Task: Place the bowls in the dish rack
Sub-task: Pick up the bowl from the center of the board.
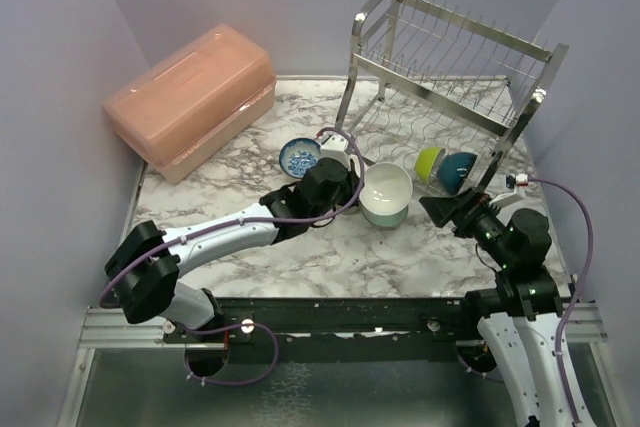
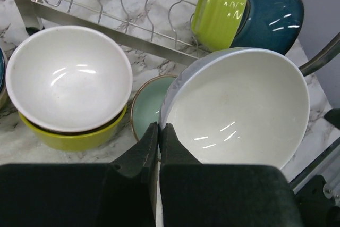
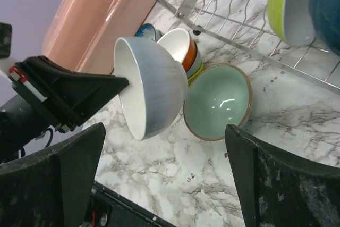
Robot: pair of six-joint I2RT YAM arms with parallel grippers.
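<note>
Left gripper [image 2: 159,128] clenched on rim of one white bowl [image 2: 239,110]; right gripper [image 3: 164,131] spread, empty. Two more in dish rack [image 2: 106,28]: lime bowl [image 2: 218,9], teal bowl [image 2: 276,17].

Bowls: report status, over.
Left claw shut on grey-white bowl, tilted. Right claw open, empty. Lime bowl and teal bowl in dish rack. Mint bowl on table beside it.

Fingers [image 2: 144,150] pinching pale bowl [image 2: 239,104] rim, mint bowl [image 2: 149,104] behind, lime bowl [image 2: 218,9] in dish rack [image 2: 106,31]
</note>
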